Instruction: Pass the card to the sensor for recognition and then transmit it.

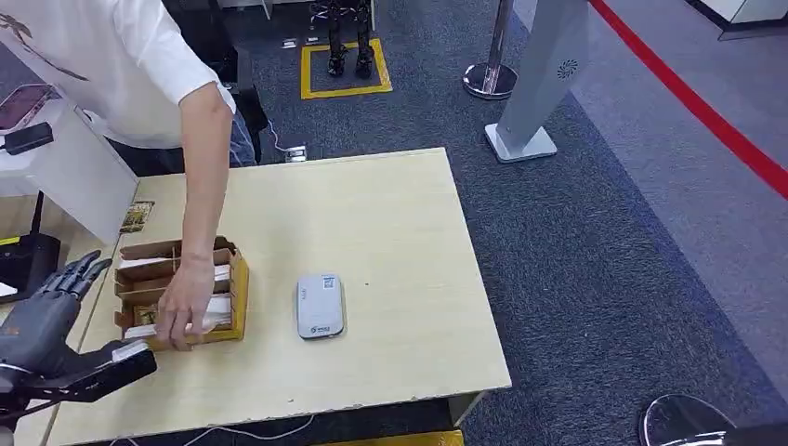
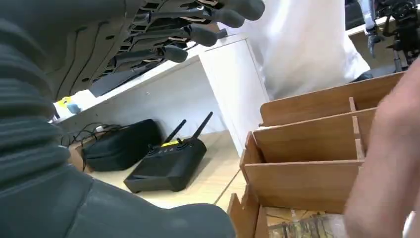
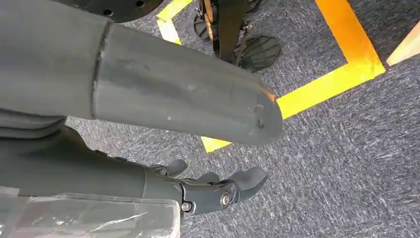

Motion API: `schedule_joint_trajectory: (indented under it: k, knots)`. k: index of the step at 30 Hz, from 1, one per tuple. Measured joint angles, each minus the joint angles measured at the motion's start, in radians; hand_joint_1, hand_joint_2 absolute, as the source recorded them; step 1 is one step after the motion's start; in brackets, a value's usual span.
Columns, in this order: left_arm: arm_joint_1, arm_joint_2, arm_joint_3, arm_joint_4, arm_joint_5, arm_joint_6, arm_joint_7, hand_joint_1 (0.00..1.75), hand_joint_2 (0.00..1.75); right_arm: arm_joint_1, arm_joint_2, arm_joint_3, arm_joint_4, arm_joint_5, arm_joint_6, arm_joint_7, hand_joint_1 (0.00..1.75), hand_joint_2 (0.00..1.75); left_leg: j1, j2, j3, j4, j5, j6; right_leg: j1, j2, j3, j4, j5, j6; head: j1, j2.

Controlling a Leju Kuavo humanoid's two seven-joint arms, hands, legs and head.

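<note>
Matt wooden table [image 1: 390, 242] — cardboard box [image 1: 237, 279]

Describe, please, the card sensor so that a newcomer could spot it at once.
Start at the light wooden table. Near its middle, right of the wooden card box a person's hand reaches into, lies the sensor. It is a flat grey rounded slab, lying alone on bare tabletop.
</note>
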Motion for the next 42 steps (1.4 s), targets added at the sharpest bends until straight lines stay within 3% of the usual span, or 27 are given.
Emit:
schedule_joint_trajectory:
  k: [42]
  knots:
    - [-0.025,-0.016,-0.047,0.0,-0.018,0.008,0.0,0.0,1.75,-0.007,-0.005,0.015,0.0,0.0,-0.006,0.001,0.0,0.0,0.0,0.0,0.0,0.0,0.0,0.0,0.0,0.0,0.0,0.0,0.0,0.0,0.0,0.0]
